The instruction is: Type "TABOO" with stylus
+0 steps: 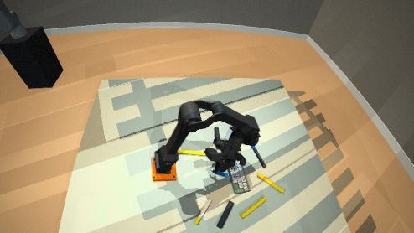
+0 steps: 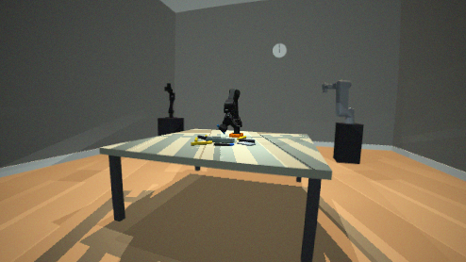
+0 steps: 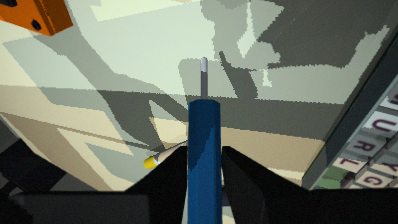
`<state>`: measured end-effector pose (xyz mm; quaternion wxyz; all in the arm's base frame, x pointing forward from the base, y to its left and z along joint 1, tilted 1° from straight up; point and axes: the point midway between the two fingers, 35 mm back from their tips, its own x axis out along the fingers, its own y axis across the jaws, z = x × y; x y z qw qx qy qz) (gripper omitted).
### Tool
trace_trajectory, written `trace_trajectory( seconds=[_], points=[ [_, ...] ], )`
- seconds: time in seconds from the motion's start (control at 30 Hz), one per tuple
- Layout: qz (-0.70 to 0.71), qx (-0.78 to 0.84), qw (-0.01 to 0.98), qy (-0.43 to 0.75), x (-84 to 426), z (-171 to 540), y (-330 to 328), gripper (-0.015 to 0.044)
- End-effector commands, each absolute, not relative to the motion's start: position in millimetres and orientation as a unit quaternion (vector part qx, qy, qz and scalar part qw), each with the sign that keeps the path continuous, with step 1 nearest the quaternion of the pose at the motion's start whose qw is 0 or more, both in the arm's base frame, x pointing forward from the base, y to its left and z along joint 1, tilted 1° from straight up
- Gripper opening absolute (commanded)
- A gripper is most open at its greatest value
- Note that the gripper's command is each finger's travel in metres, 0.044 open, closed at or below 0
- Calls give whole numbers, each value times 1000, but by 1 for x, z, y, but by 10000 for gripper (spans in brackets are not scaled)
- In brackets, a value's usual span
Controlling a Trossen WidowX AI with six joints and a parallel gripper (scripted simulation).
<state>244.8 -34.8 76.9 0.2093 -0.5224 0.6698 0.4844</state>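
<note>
The stylus, with a blue six-sided body [image 3: 204, 132] [image 1: 220, 173] and a thin grey tip, is held in my gripper [image 3: 204, 153]. The gripper is shut on it, with a black finger on each side; in the top view the arm partly hides the fingers. The tip points away from the fingers and shows over bare table in the wrist view. The keyboard [image 1: 240, 182] [image 3: 363, 146] lies beside the stylus, at the right edge of the wrist view, with U, R and G among its visible keys. The arm covers its far end in the top view.
Yellow markers [image 1: 271, 183] [image 1: 253, 207], a black marker [image 1: 225, 214] and a white-and-yellow pen [image 1: 203, 212] lie around the keyboard's near end. A blue-tipped dark pen [image 1: 259, 157] lies right of it. Another yellow marker [image 1: 192, 152] lies near the orange base [image 1: 164, 178] [image 3: 52, 20].
</note>
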Motion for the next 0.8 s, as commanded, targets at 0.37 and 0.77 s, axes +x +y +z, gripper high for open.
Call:
trace_trajectory(
  seconds=[0.37, 0.77],
  points=[
    [283, -651, 173, 683, 287, 104, 2, 0],
    [178, -719, 182, 647, 308, 120, 33, 0]
  ],
)
